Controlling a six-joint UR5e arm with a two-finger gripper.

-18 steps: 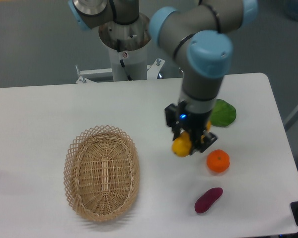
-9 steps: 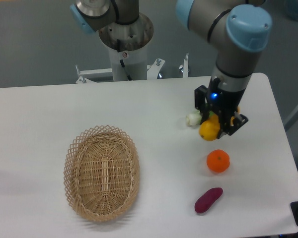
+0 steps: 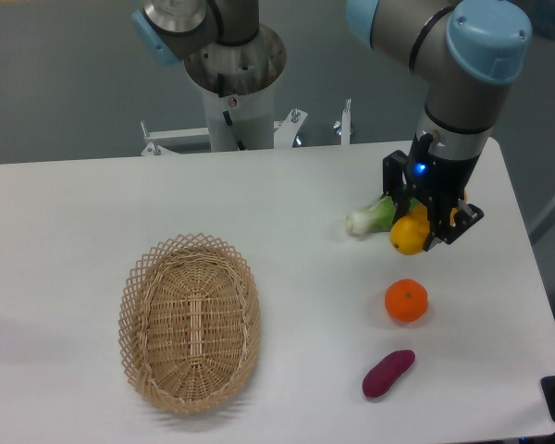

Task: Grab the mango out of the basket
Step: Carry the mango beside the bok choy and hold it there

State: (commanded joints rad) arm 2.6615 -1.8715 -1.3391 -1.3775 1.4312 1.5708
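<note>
Jaws of gripper (image 3: 424, 231) clamped the mango (image 3: 408, 235), partly hidden; green veg (image 3: 371, 217) behind mostly blocked.

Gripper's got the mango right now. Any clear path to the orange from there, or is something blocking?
Probably yes, once it lets go. The gripper is shut on the mango, so the jaws are occupied. The orange sits alone on the table, nearer the camera than the gripper, with nothing between them.

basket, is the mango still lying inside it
No: the basket holds nothing, and the mango is clamped in the gripper off to the right, above the orange.
</note>
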